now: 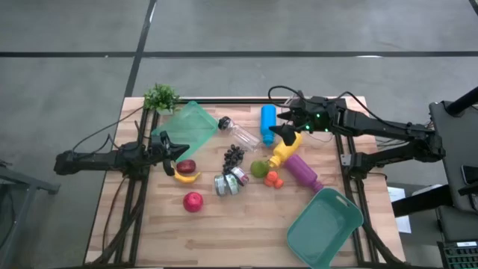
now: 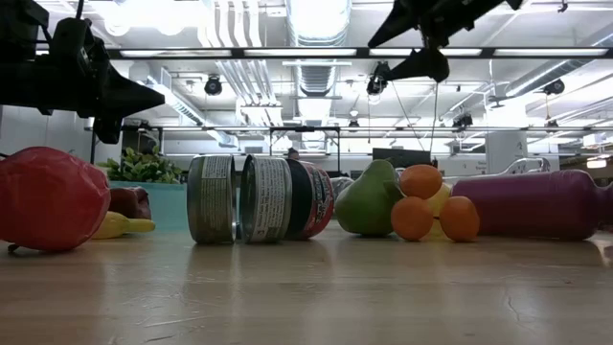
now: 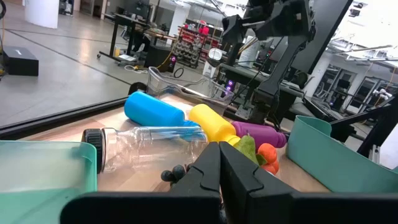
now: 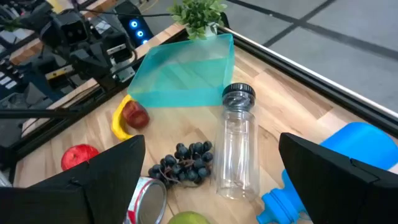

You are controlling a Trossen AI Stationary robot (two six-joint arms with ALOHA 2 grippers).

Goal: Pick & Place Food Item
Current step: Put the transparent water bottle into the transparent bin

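Red apple (image 2: 50,199) sits nearest us; our right hand (image 1: 287,125) hangs spread wide above the yellow bottle (image 1: 284,150), likely choosing; left hand (image 1: 173,149) pinched empty beside the banana (image 1: 187,177).

Bright overhead lighting, ceiling glare, blurred foreground

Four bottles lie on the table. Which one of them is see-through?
The clear bottle with the black cap, lying between the teal tray and the blue bottle. You see the wood through it; the blue, yellow and purple bottles are opaque.
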